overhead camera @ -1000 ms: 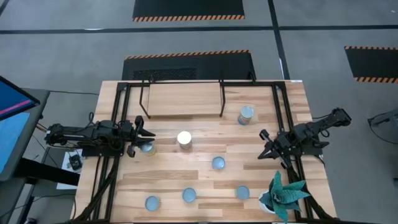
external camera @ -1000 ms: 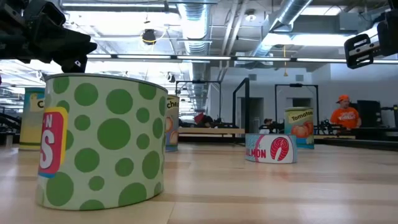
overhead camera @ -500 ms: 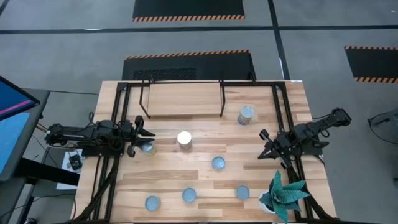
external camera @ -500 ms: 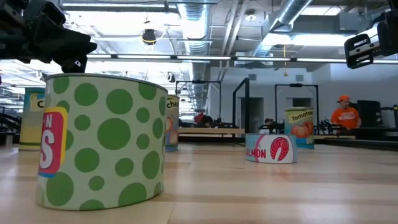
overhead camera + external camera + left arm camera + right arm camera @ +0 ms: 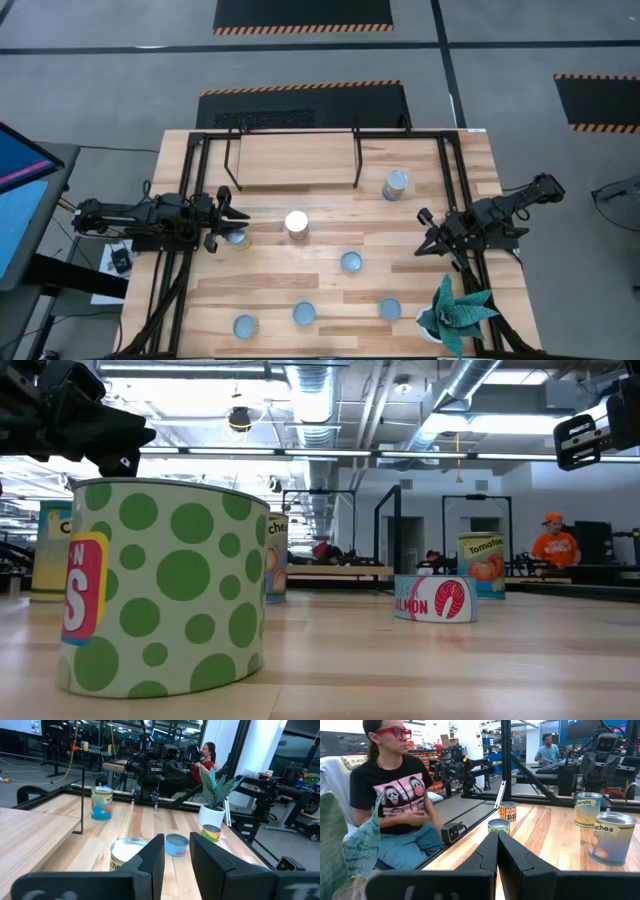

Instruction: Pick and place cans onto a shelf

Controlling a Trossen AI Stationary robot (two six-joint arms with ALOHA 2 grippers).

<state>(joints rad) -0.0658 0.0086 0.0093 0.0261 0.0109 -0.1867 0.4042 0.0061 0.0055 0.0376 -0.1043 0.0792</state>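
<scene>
Seven cans (image 5: 349,262) on wooden tabletop (image 5: 300,275); left fingers (image 5: 150,857) apart, right fingers (image 5: 488,852) together.

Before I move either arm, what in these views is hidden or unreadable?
- Can at the left end effector: high view, partly covered by the arm; contact unclear.
- Shelf underside: high view, hidden by its board.
- Green-dotted can: low view, label turned partly out of sight; it blocks the table behind.
- Can labels: high view, only tops show.
</scene>
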